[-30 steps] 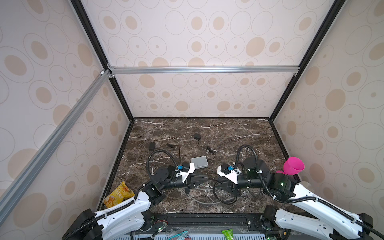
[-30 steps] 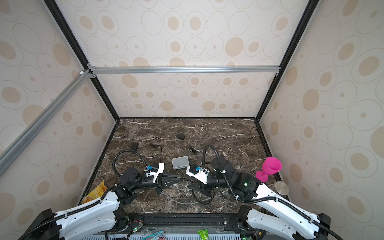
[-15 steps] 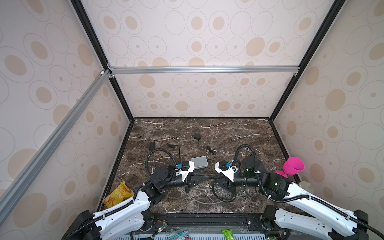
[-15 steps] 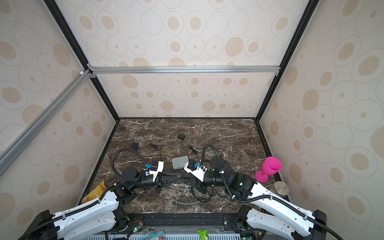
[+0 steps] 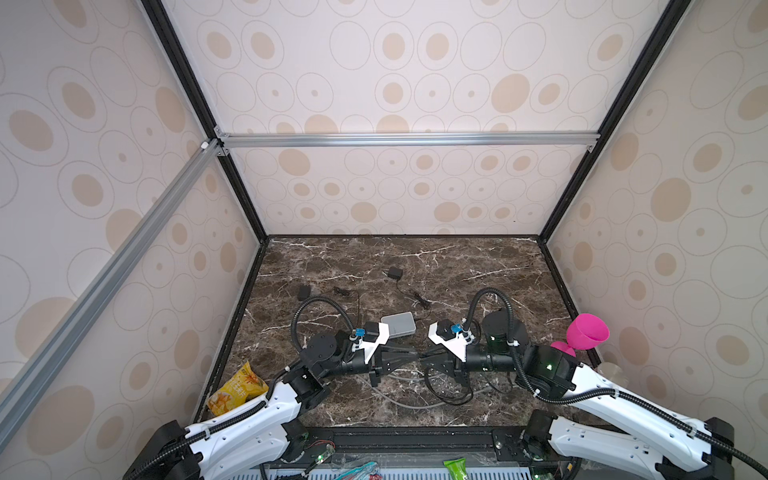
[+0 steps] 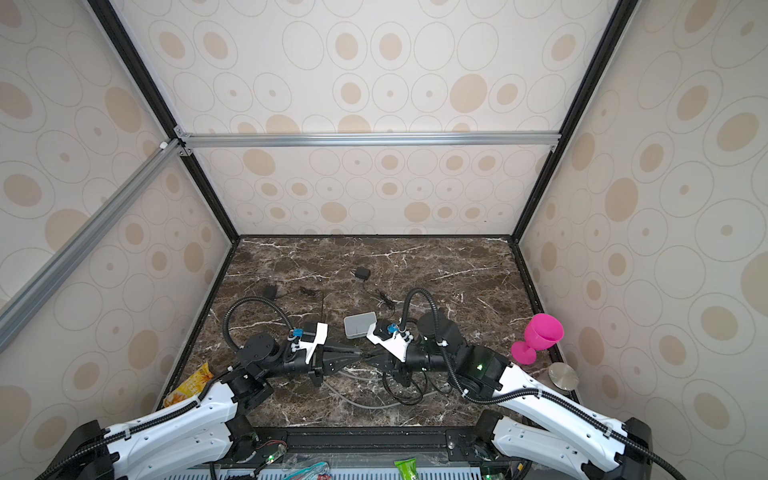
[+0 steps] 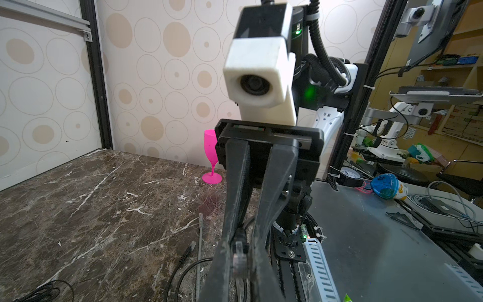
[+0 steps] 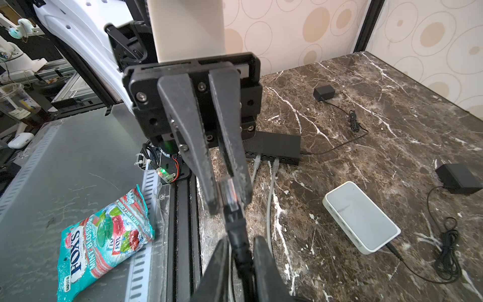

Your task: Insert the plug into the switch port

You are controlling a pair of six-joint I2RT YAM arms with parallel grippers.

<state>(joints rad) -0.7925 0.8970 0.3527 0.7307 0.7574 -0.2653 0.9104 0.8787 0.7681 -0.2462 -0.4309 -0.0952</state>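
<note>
Dark marble tabletop (image 5: 457,270). Your left pincer (image 8: 229,202) and right pincer (image 7: 241,232) meet mid-frame in both wrist views, both clenched. The black switch (image 8: 274,145) sits just right of centre behind them. The clear plug (image 8: 228,189) hangs between: left grips its head, right its black sleeve. Risk: opposing pulls may twist it off-axis, jamming it at the port.

Glossy marble-look table (image 8: 392,104); clear plastic plug (image 8: 228,191); smooth white-plastic switch (image 8: 363,217).

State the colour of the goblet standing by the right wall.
Bright pink. The goblet shows best in a top view.
</note>
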